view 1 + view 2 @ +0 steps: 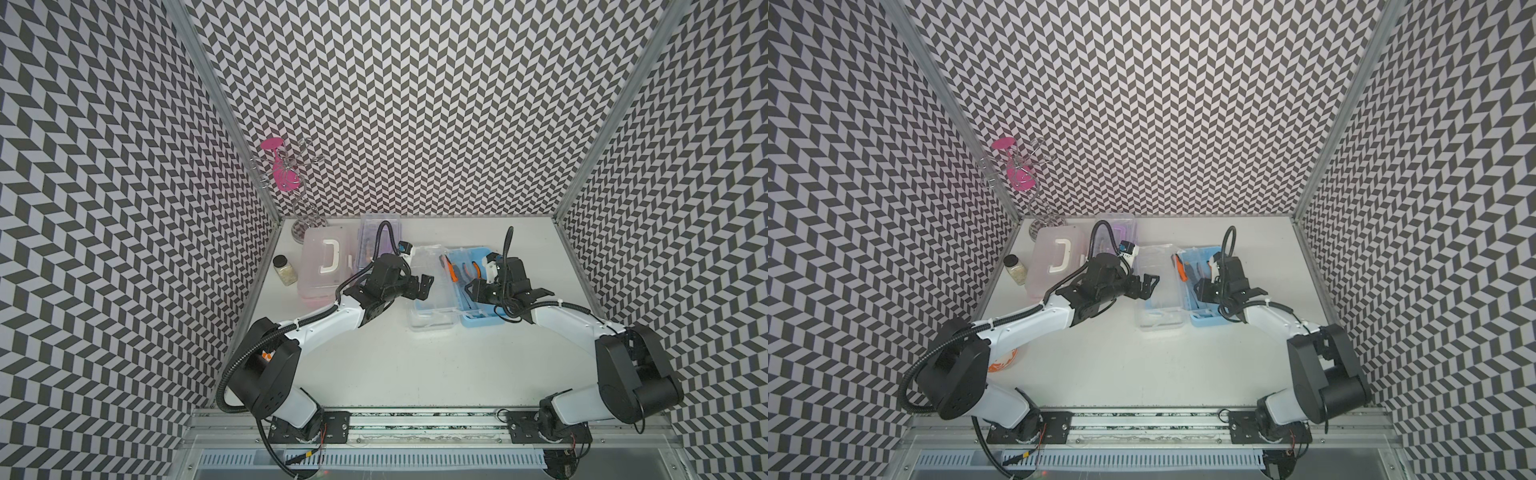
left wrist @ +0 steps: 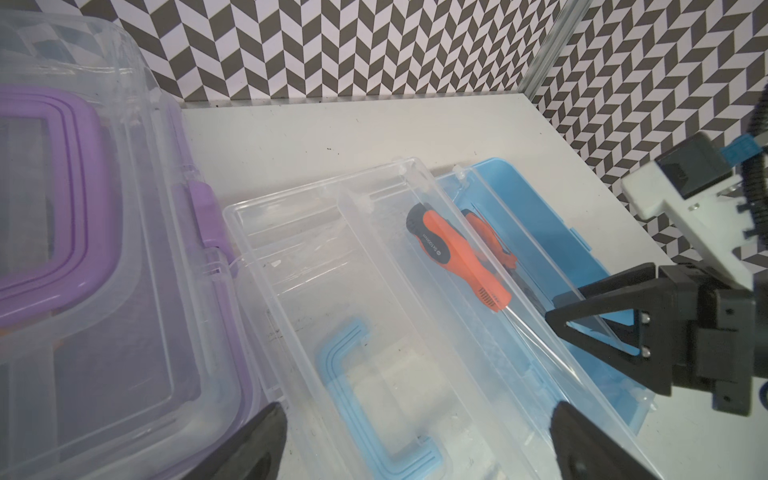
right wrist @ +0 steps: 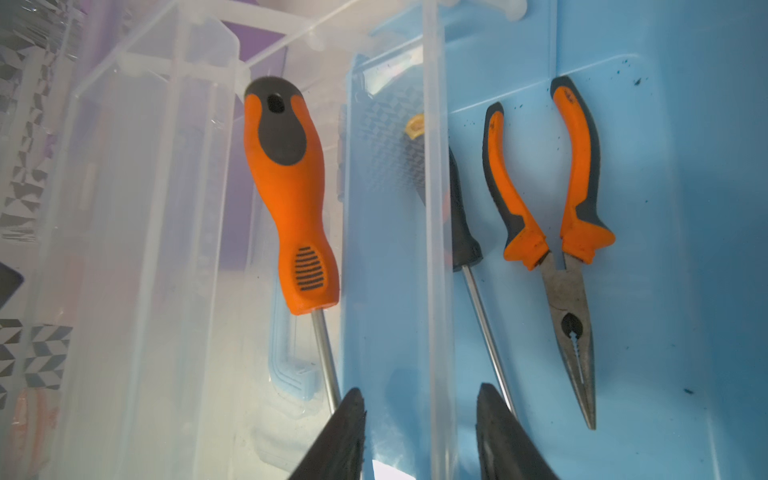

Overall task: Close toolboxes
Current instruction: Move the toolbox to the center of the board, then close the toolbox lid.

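The blue toolbox (image 1: 482,320) lies open, its clear lid (image 1: 432,299) flopped over to its left. My right gripper (image 3: 419,392) is open, its fingers astride the lid's clear rim (image 3: 432,208) without touching it. My left gripper (image 2: 419,419) hangs wide open over the lid's inside, above the blue handle (image 2: 361,374), holding nothing. The pink toolbox (image 1: 322,266) and the purple toolbox (image 2: 83,208) stand at the back left with their lids down. Both grippers (image 1: 426,284) (image 1: 469,289) show in both top views.
In the blue base lie a dark screwdriver (image 3: 465,232) and orange pliers (image 3: 569,249); an orange screwdriver lies in the clear plastic part at the base's left. A small glass jar (image 1: 284,270) stands left of the pink box. A wire stand (image 1: 305,228) holds a pink glass (image 1: 284,174) in the back left corner.
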Controlling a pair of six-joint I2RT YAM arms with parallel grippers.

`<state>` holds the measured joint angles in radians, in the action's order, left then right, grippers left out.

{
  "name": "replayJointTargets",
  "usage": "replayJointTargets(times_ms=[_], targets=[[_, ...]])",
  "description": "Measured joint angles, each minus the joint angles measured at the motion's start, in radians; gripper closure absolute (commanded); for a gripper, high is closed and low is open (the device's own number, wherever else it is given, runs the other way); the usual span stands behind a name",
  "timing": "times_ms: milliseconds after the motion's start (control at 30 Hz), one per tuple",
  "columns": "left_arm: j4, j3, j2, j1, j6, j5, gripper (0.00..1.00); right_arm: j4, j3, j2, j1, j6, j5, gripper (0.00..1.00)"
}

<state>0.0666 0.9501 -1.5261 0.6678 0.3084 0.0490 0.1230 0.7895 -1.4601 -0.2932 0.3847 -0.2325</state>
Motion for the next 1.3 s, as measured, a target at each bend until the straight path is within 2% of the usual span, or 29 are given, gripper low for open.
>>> replayJointTargets(times_ms=[200, 333, 433, 900, 1300], targets=[[0.001, 0.0, -0.016, 0.0, 0.0, 0.006, 0.01, 0.012, 0.008, 0.032, 0.048, -0.003, 0.002, 0.28], [0.005, 0.0, -0.03, 0.002, 0.003, 0.014, 0.01, 0.011, 0.008, 0.066, 0.09, -0.007, -0.001, 0.12], [0.016, 0.0, -0.043, 0.012, 0.005, 0.017, 0.01, 0.008, 0.008, 0.087, 0.115, -0.008, 0.012, 0.05], [0.007, 0.095, -0.159, 0.083, -0.001, 0.014, 0.01, -0.019, -0.014, 0.077, 0.224, -0.022, 0.042, 0.01], [0.006, 0.142, -0.181, 0.085, -0.004, 0.017, 0.01, -0.039, -0.041, 0.057, 0.231, -0.016, 0.018, 0.02]])
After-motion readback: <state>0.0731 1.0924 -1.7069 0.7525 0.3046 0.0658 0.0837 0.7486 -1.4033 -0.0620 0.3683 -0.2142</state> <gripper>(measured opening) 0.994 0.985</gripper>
